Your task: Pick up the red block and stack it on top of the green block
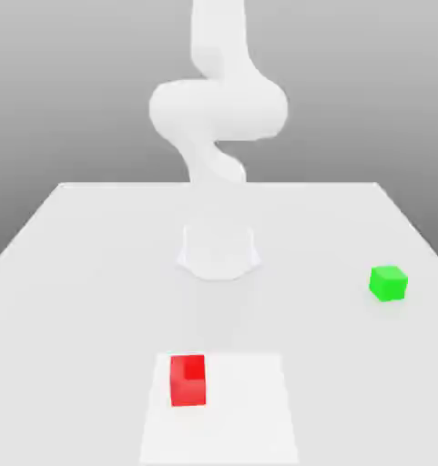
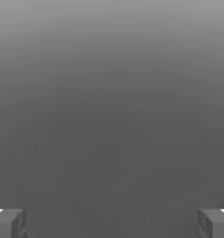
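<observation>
Exterior view: red block (image 1: 188,379) at 6 o'clock on the bench (image 1: 67,273), untouched.
Hand (image 2: 112,223) is wide and empty; I'd centre it over the red block, green block (image 1: 388,282) waits at 3 o'clock.

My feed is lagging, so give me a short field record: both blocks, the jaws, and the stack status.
red block: on the table, near edge in the exterior view, on a brighter patch
green block: on the table, toward the exterior view's right, well apart from the red block
gripper: jaws wide open, nothing between them
fingertips: touching no block
stack: not yet begun
</observation>
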{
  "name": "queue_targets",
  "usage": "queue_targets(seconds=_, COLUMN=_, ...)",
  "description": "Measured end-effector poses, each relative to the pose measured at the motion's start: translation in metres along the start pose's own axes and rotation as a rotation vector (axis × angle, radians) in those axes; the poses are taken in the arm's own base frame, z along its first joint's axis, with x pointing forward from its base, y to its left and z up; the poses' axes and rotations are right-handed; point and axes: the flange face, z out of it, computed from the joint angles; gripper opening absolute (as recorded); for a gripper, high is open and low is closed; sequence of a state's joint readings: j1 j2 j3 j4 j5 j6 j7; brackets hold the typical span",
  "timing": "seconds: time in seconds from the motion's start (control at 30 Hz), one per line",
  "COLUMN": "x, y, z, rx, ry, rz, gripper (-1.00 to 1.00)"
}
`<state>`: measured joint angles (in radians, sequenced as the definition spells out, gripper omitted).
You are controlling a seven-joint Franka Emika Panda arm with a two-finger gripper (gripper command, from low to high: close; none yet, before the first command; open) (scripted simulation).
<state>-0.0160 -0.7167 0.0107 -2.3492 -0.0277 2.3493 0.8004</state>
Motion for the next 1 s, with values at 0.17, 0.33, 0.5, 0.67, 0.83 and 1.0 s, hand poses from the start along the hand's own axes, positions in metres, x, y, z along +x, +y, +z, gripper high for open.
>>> queue_targets(seconds=0.17, x=-0.024, y=0.035, z=0.128, rx=-0.169, ry=-0.107, rz=-0.038, gripper=0.00)
queue_targets(seconds=0.33, x=-0.064, y=0.092, z=0.229, rx=-0.302, ry=-0.235, rz=-0.060, gripper=0.00)
queue_targets(seconds=0.5, x=-0.119, y=0.162, z=0.302, rx=-0.403, ry=-0.385, rz=-0.071, gripper=0.00)
queue_targets(seconds=0.67, x=-0.181, y=0.226, z=0.347, rx=-0.463, ry=-0.528, rz=-0.066, gripper=0.00)
queue_targets(seconds=0.83, x=-0.208, y=0.251, z=0.384, rx=-0.467, ry=-0.542, rz=-0.066, gripper=0.00)
queue_targets(seconds=1.0, x=-0.214, y=0.255, z=0.391, rx=-0.468, ry=-0.543, rz=-0.067, gripper=-1.00)
